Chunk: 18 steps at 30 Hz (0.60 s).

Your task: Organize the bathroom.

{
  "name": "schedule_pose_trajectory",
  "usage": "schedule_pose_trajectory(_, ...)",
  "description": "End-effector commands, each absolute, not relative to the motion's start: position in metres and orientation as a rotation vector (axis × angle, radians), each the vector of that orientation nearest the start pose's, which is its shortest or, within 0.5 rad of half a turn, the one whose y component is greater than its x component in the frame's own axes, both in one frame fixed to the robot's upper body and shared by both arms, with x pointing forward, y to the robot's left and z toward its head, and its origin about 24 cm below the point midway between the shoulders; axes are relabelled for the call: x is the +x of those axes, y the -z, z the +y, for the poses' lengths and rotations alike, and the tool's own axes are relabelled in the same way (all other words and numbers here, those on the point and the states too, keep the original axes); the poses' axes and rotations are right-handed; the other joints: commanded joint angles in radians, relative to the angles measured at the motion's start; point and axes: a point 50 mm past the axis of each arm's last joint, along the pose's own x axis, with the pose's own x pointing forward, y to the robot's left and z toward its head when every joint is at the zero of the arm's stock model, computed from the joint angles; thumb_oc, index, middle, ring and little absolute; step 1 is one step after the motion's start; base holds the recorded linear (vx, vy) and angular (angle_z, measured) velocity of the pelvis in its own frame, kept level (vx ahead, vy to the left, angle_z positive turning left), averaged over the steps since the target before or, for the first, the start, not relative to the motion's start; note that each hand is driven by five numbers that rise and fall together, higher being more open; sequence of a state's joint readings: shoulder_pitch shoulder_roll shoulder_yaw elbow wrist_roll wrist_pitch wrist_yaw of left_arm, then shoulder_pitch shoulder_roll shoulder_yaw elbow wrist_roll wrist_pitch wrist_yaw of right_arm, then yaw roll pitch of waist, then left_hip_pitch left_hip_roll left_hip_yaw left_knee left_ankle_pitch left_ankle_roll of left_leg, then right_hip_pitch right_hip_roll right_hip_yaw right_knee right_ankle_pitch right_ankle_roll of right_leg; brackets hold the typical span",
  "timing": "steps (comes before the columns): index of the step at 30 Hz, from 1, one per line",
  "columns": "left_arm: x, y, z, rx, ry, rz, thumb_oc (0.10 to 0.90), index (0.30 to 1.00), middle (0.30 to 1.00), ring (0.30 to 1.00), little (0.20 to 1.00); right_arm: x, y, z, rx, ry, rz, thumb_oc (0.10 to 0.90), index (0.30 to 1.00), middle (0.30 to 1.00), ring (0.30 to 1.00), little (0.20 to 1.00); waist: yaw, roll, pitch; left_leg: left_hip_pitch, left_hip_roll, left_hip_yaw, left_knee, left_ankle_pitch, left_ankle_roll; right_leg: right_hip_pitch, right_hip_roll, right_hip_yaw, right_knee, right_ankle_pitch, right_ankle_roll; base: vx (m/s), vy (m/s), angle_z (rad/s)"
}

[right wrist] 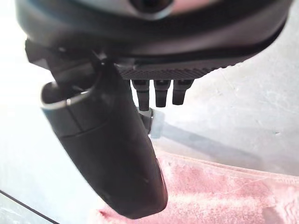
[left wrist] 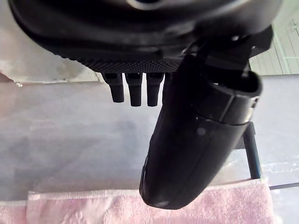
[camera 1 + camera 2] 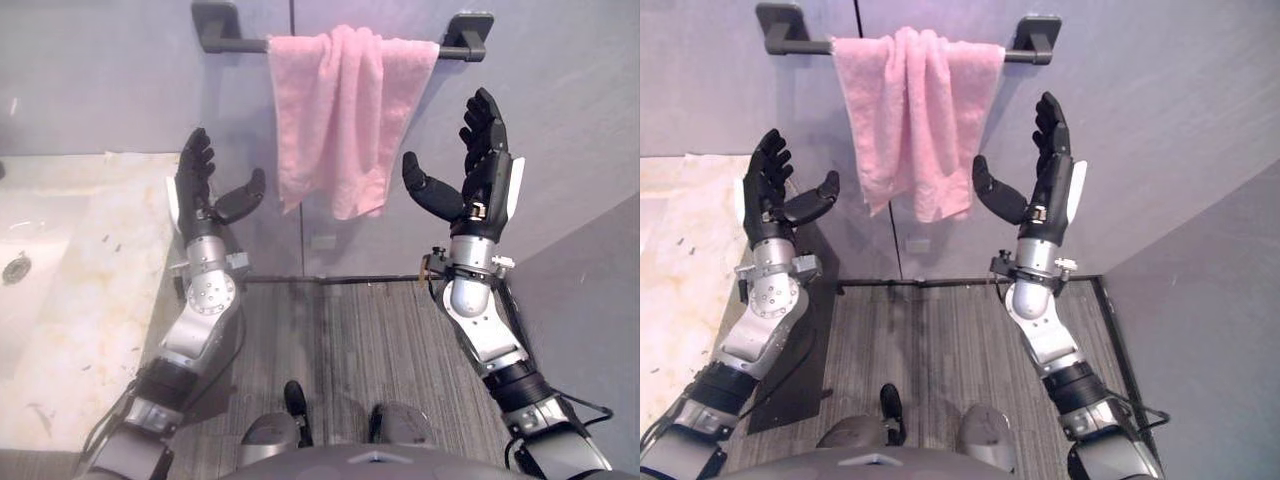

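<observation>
Where the grey wall [image 3: 120,90] meets a floor of grey striped carpet [image 3: 380,340], the left eye view shows one pink towel [image 3: 335,120] draped over one dark towel bar [image 3: 455,47], hanging between two raised hands. The left hand [image 3: 195,185] is just beside the towel's lower edge on one side, fingers straight and thumb spread toward the cloth, touching nothing. The right hand [image 3: 480,165] stands on the other side, a little higher, likewise spread wide and empty. Outward of the left hand lies a pale marbled counter [image 3: 100,300] with one white sink [image 3: 25,270] and its drain [image 3: 15,267]. In the right eye view the same single towel and bar appear between the two hands, with less of the counter visible; the counter's dark side panel shows below the left arm. The left wrist view, looking along the left hand's fingers [image 2: 135,93] and thumb, shows the towel's top edge and one end of the bar just past the thumb tip. The right wrist view shows the towel past the right hand's thumb, its fingers straight above.
</observation>
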State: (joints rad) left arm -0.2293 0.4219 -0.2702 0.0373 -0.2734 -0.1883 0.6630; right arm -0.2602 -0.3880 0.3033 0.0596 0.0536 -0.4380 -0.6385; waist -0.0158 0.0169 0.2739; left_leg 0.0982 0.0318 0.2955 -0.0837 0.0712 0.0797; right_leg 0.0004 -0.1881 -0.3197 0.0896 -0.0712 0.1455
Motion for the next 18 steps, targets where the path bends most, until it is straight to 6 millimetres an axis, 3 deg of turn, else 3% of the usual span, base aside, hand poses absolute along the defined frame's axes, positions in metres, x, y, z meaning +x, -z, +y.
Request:
schedule_pose_trajectory(1,0.278,-0.130,0.170,0.030,-0.277,-0.473,0.800,0.900,0.900,0.900,0.900,0.274,-0.171,-0.155,-0.075,0.153,-0.840,0.800,0.900,0.900,0.900,0.900,-0.014,0.013,-0.166,-0.019,-0.017,-0.018,-0.004,-0.043,-0.091,0.060,0.084,0.005,-0.061,0.058,-0.005,0.04,-0.120,0.20)
schedule_pose_trajectory(2,0.277,-0.130,0.166,0.030,-0.260,-0.474,0.800,0.900,0.900,0.900,0.900,0.277,-0.173,-0.153,-0.055,0.125,-0.821,0.800,0.900,0.900,0.900,0.900,-0.016,0.008,-0.163,-0.015,-0.019,-0.032,-0.004,-0.049,-0.089,0.055,0.093,0.032,-0.068,0.060,-0.011,0.05,-0.127,0.52)
schedule_pose_trajectory(6,0.275,-0.128,0.162,0.031,-0.256,-0.471,0.800,0.900,0.900,0.900,0.900,0.284,-0.172,-0.149,-0.017,-0.015,-0.740,0.800,0.900,0.900,0.900,0.900,-0.007,-0.008,-0.175,-0.009,-0.022,-0.055,-0.004,-0.059,-0.091,0.081,0.102,0.029,-0.105,0.063,-0.024,0.07,-0.092,0.22)
schedule_pose_trajectory(18,0.278,-0.131,0.171,0.078,-0.274,-0.480,0.800,0.900,0.900,0.900,0.900,0.305,-0.176,-0.153,0.032,-0.114,-0.599,0.800,0.900,0.900,0.900,0.900,0.014,-0.038,-0.208,0.006,-0.027,-0.074,-0.004,-0.084,-0.093,0.116,0.111,0.007,-0.154,0.068,-0.033,0.06,-0.062,0.04)
